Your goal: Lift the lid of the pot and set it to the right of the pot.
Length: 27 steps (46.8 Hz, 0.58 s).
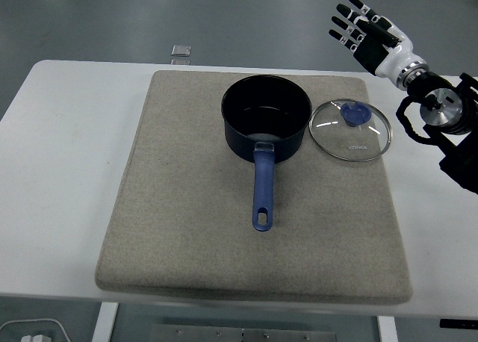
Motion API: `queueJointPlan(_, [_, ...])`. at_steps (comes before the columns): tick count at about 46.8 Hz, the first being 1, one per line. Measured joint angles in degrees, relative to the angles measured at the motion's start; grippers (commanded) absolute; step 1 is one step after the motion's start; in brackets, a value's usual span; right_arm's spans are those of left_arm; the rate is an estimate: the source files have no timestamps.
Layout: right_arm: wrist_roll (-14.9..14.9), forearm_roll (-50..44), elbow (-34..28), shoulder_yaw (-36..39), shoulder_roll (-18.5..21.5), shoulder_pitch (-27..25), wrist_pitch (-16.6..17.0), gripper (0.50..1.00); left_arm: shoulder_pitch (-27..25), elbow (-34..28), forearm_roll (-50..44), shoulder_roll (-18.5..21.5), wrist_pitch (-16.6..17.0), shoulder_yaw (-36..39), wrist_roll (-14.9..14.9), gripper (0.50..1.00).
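Now pot (266, 118) handle toward near edge, lid (350, 129) flat beside, robot hand (366, 37) spread, empty.

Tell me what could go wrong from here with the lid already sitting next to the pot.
The glass lid lies flat on the mat, very close to the pot; a nudge could knock it against the pot. The right hand, fingers spread, is raised above the table's far right; if the arm drops while pulling back, it might clip the lid's blue knob.
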Motion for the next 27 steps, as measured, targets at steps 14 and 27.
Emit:
queueJointPlan(14, [0.4, 0.0, -1.0, -0.1, -0.3, -0.7, 0.2, 0.913, 0.0, 0.0, 0.0, 0.0, 0.0, 0.0, 0.0, 1.0])
queueJointPlan(27, [0.5, 0.0, -1.0, -0.1, -0.3, -1.2, 0.4, 0.913, 0.0, 0.0, 0.0, 0.0, 0.0, 0.0, 0.0, 1.0])
